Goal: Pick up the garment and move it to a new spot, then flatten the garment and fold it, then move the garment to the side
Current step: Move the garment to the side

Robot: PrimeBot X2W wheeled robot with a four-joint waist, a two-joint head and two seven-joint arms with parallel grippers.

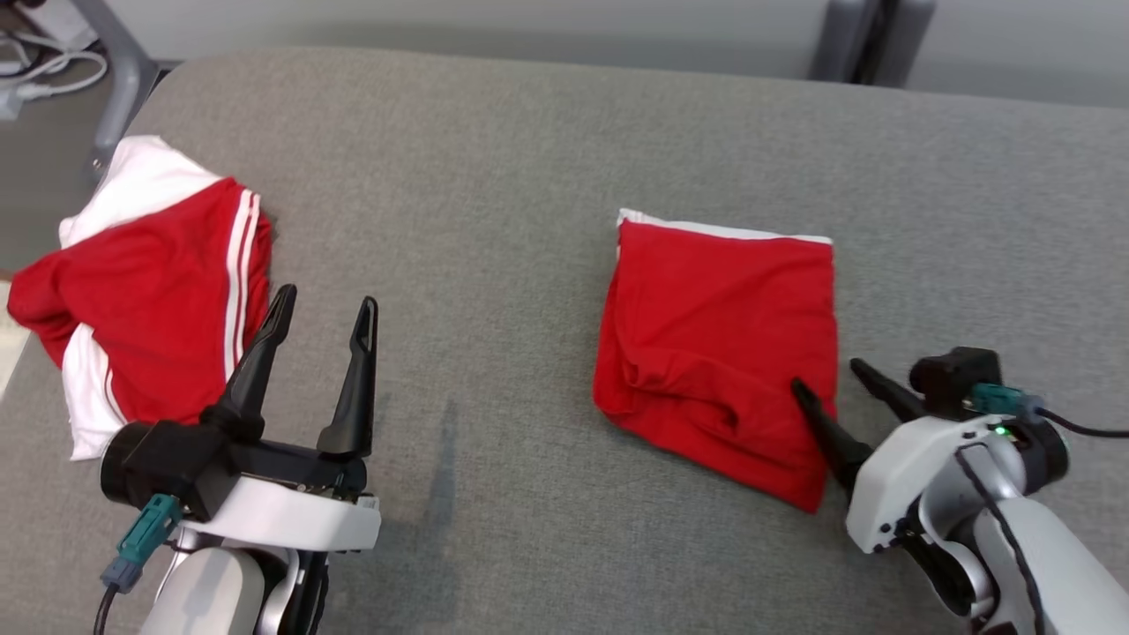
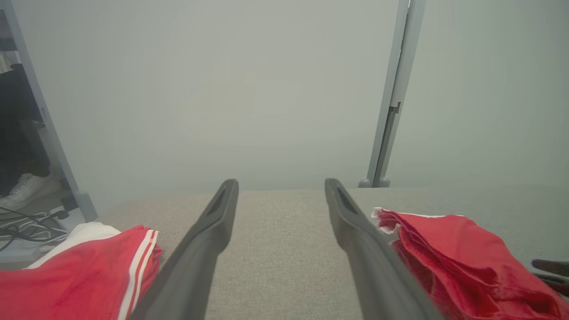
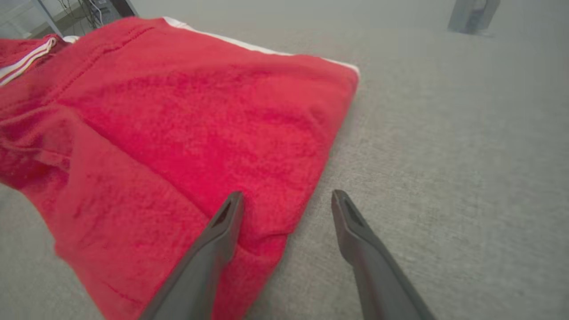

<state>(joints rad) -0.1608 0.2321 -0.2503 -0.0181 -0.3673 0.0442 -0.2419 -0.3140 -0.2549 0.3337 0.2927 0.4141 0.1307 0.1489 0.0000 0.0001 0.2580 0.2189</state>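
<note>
Grey woven surface (image 1: pixel 494 176), rounded far edge; pale partition wall behind with a grey post (image 2: pixel 393 98). Cables (image 1: pixel 53 70) on the floor, far left. Folded red garment (image 1: pixel 719 344) lies centre-right, white trim at its far edge. Red-and-white striped garment (image 1: pixel 150 300) bunched at the left edge.

Left gripper (image 1: pixel 327 298): fingers spread wide, empty, over bare cloth. Right gripper (image 1: pixel 826 374): fingers wide, straddling the folded garment's right edge, holding nothing.
</note>
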